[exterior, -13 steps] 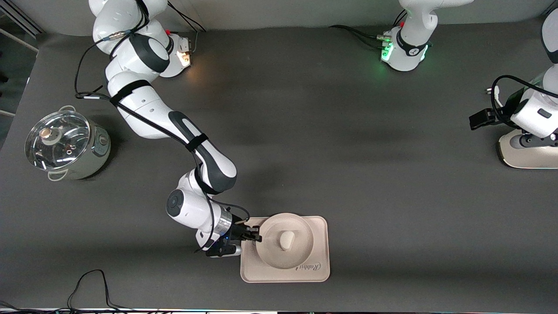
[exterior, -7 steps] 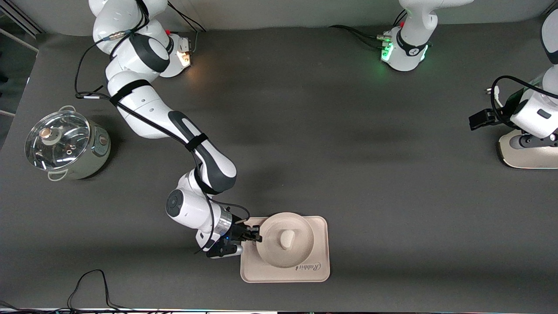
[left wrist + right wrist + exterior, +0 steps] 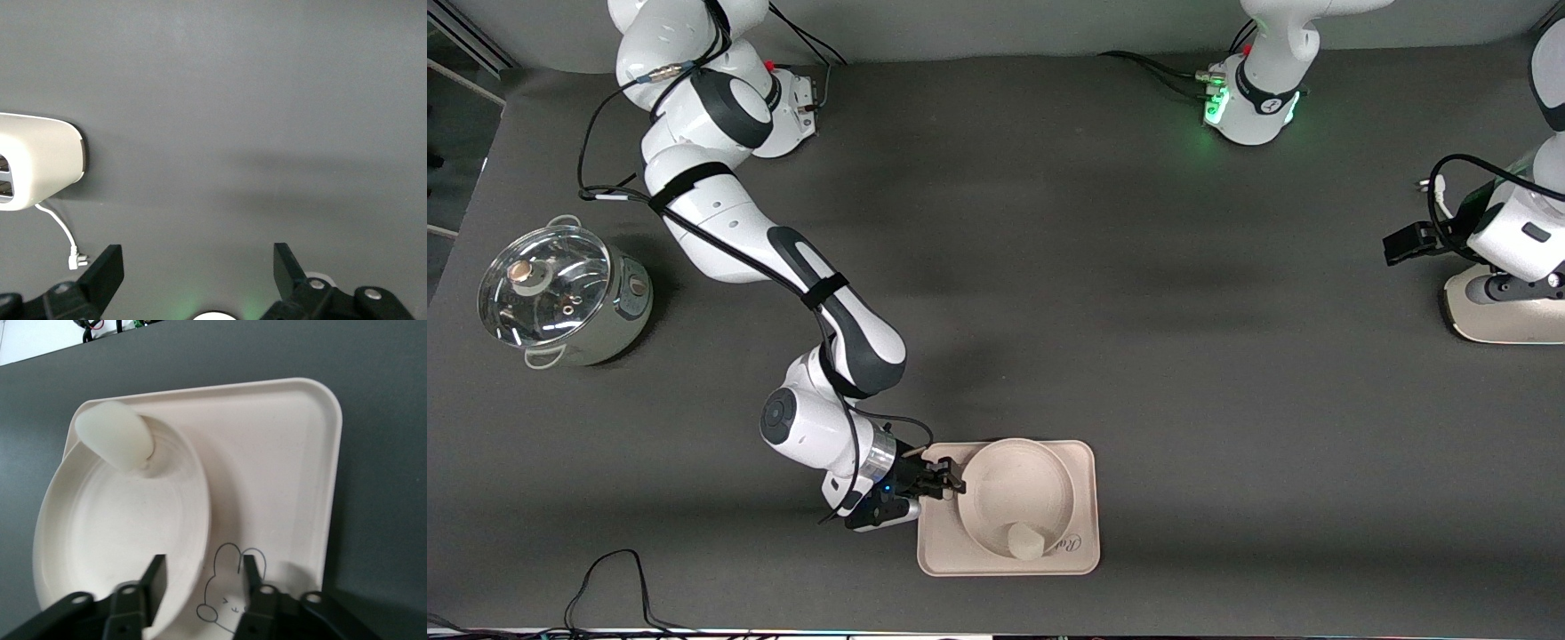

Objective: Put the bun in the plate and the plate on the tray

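The round cream plate (image 3: pixel 1005 484) lies on the rectangular cream tray (image 3: pixel 1080 462). The small off-white bun (image 3: pixel 1024 540) lies in the plate against the rim nearest the front camera. My right gripper (image 3: pixel 953 483) is at the plate's rim toward the right arm's end. In the right wrist view my right gripper (image 3: pixel 204 567) is open and straddles the plate's (image 3: pixel 113 533) rim, one finger over the plate and one over the tray (image 3: pixel 280 453); the bun (image 3: pixel 115 440) shows there too. My left gripper (image 3: pixel 1516 286) waits open and empty (image 3: pixel 197 280) at the left arm's end.
A steel pot with a glass lid (image 3: pixel 560 293) stands at the right arm's end. A white appliance (image 3: pixel 1503 316) with a cord sits under the left gripper, also in the left wrist view (image 3: pixel 33 160). Cables lie near the table's front edge (image 3: pixel 605 578).
The bun slid from the plate's middle to its near rim. The plate shifted slightly toward the left arm's end. My right gripper opened about halfway.
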Robot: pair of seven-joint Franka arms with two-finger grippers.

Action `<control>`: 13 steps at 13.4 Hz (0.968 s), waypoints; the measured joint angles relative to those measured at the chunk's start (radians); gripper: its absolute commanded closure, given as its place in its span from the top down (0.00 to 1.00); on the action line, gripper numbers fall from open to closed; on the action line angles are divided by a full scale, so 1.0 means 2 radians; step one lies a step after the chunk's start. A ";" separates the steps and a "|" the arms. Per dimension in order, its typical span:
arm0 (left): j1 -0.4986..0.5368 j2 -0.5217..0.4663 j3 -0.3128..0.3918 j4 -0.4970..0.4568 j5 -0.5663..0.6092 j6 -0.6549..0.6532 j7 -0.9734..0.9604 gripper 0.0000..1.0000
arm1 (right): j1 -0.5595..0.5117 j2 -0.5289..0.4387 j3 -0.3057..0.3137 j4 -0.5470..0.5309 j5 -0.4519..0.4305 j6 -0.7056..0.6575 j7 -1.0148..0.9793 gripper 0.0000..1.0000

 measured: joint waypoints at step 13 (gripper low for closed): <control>0.000 0.001 0.000 0.000 0.000 -0.001 0.000 1.00 | -0.018 -0.223 -0.138 -0.103 -0.019 -0.235 -0.021 1.00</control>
